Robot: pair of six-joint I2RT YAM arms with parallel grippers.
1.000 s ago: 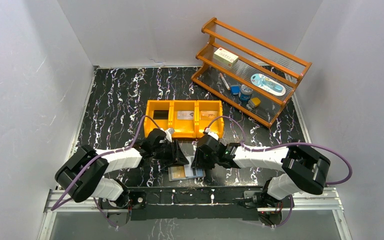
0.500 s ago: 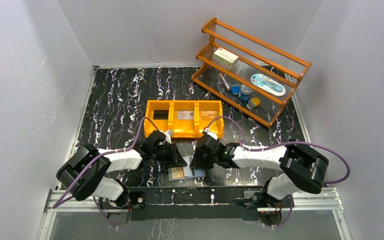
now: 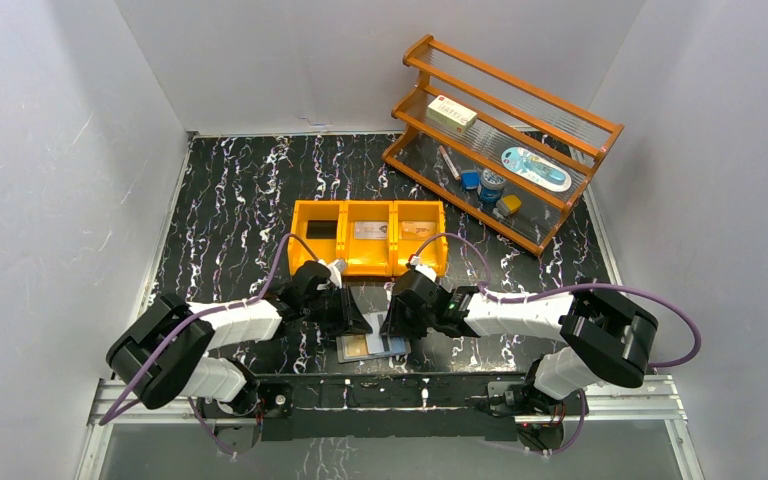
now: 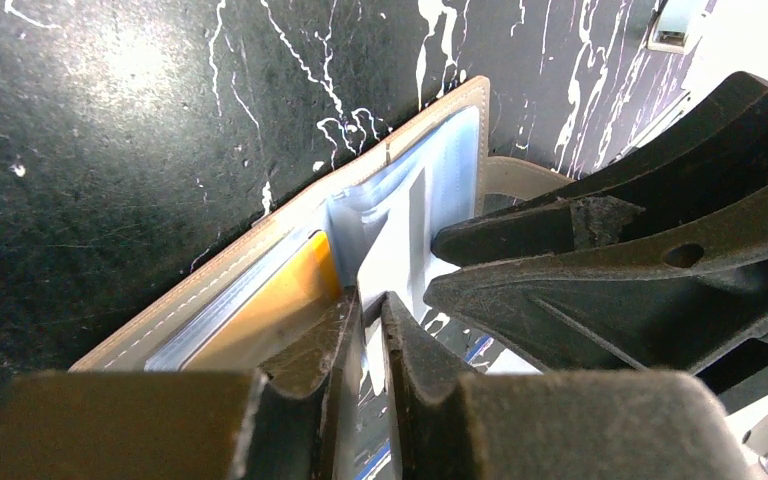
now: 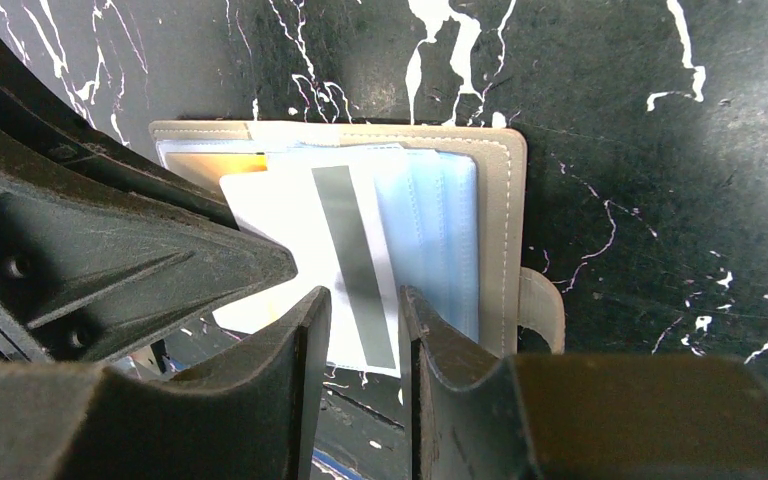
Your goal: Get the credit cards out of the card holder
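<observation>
Matt stitched card holder point(image 5: 505, 200) lies on glossy marbled table point(image 5: 660, 150).

Two white-shelled arms point(image 3: 240, 318) with black joints carry purple cables point(image 3: 698, 338).

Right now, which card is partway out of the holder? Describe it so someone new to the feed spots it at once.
Start at the orange bin mid-table; just nearer the arm bases lies the open card holder. The white card sticks out of its pale blue sleeves. It alone is white with a dark grey stripe along it; the orange card beside it sits tucked inside.
</observation>
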